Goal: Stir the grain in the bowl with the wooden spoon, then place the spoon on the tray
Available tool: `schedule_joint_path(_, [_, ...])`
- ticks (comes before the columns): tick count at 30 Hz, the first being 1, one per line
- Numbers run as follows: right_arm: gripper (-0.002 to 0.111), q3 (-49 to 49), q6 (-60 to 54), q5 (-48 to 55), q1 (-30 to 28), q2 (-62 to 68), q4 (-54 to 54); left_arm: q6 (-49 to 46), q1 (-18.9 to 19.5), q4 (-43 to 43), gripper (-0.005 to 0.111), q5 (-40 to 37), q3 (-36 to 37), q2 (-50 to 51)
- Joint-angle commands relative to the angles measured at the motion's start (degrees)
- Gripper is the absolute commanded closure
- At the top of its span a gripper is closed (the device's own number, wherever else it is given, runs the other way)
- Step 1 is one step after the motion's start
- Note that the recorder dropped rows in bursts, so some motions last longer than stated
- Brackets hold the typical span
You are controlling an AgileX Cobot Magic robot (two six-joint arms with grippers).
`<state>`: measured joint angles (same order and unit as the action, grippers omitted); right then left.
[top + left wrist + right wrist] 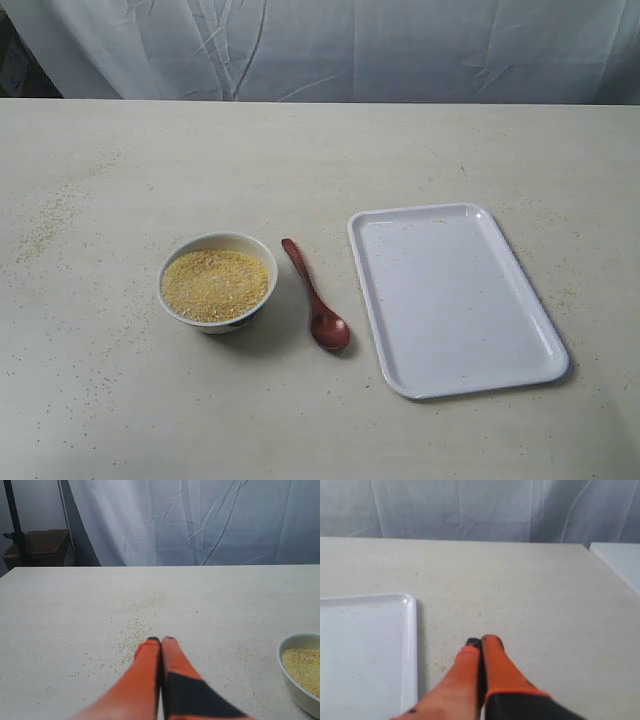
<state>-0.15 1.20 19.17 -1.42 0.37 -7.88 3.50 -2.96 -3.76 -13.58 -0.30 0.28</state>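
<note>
Lower left of centre, on the counter (320,160), your bowl (240,241) holds the grain (215,285); the wooden spoon (309,291) lies just right of it — the tray (455,300) beyond, right of centre. Your left gripper (161,640) and right gripper (482,641) both have jaws closed.

Off to one side of the left gripper (161,640), the bowl (294,682) is cut by the picture's edge; only part of its rim and the grain (302,667) shows. Beside the right gripper (482,641), the tray (411,645) is likewise cropped. On that gripper's other side, farther off, a pale object (619,560) runs out of frame, and I cannot tell what it is. Both grippers' fingers blur and are cut off toward the wrist.
</note>
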Motion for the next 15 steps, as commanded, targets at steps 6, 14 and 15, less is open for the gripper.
schedule_joint_path(6, [0.108, 0.2, -0.7, -26.2, -0.3, -0.4, -2.0, 0.3, 0.0, 0.0, 0.107, 0.3, 0.3, -0.3])
schedule_joint_path(14, [0.108, 0.2, -4.2, -41.6, -0.3, -0.4, -4.6, 0.3, 0.0, 0.0, 0.107, 0.3, 0.3, -0.3])
schedule_joint_path(15, [0.108, 0.2, -4.2, -42.7, -0.3, -0.4, -4.3, 0.3, 0.0, 0.0, 0.107, 0.3, 0.3, -0.3])
